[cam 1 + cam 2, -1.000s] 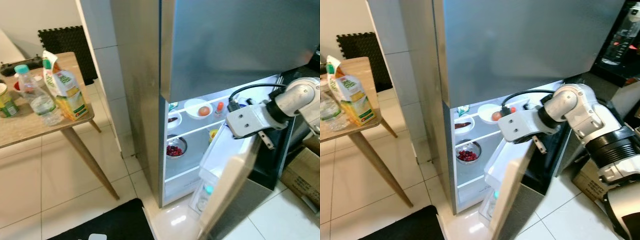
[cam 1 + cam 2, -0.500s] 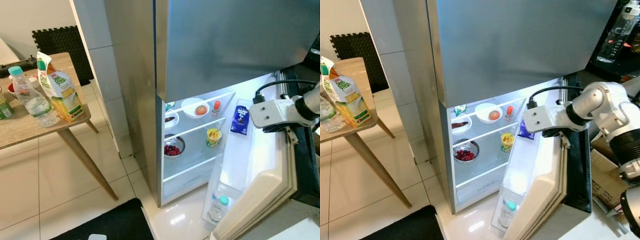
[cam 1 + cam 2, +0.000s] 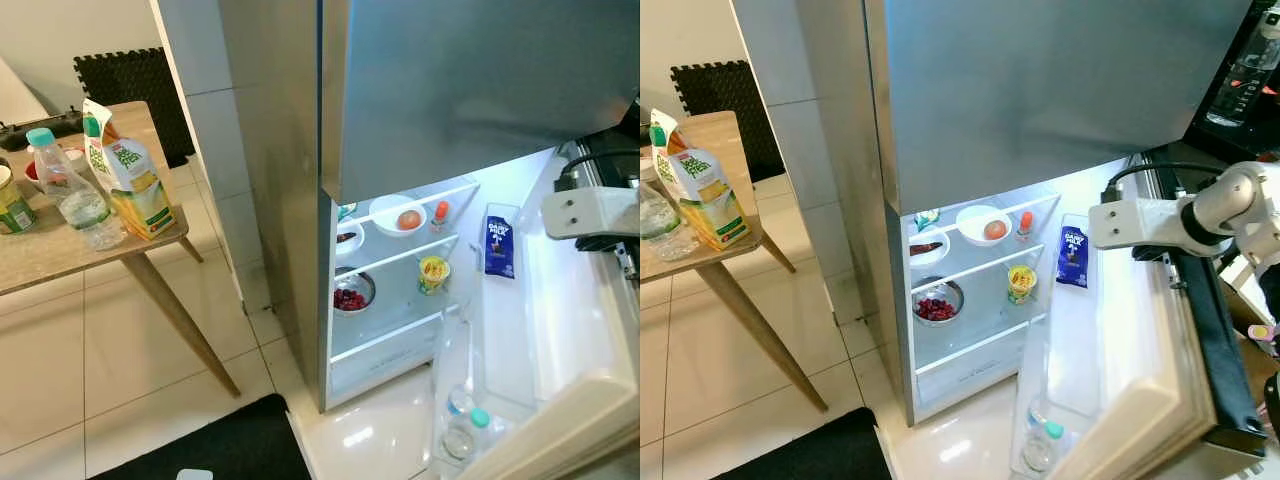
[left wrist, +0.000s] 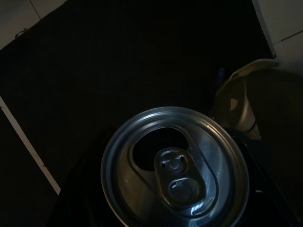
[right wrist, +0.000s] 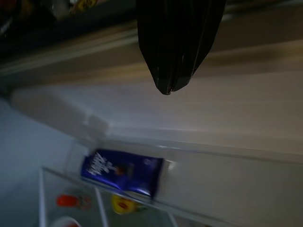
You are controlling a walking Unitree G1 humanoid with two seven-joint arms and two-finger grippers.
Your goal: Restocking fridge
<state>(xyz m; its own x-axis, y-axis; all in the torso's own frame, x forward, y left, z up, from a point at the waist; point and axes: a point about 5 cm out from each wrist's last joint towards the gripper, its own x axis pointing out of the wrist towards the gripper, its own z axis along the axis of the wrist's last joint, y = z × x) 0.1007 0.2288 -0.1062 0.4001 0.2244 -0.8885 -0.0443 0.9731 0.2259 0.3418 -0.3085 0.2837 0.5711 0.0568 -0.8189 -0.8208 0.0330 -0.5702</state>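
The fridge's lower door [image 3: 1140, 340] stands wide open. My right gripper [image 5: 166, 87] is at the door's upper edge, its black fingers [image 5: 175, 42] pressed together; the wrist [image 3: 590, 212] shows above the door. On the lit shelves sit a white bowl [image 3: 397, 216] with an orange item, a small red bottle [image 3: 440, 212], a metal bowl of red berries [image 3: 350, 297] and a yellow cup [image 3: 432, 272]. A blue chocolate packet lies in the door shelf, with bottles [image 3: 465, 432] in the bin below. In the dark left wrist view, a silver can [image 4: 175, 172] sits close in my left gripper.
A wooden table [image 3: 60, 255] at the left carries a juice carton [image 3: 130, 180], a water bottle [image 3: 75, 195] and a green can [image 3: 12, 205]. A black mat [image 3: 220, 450] lies on the tiled floor before the fridge. The closed upper door [image 3: 470, 80] overhangs the opening.
The lower door has swung much wider, with my right arm moving right along with it. The yellow cup, the blue chocolate packet and the door bins have come into sight.
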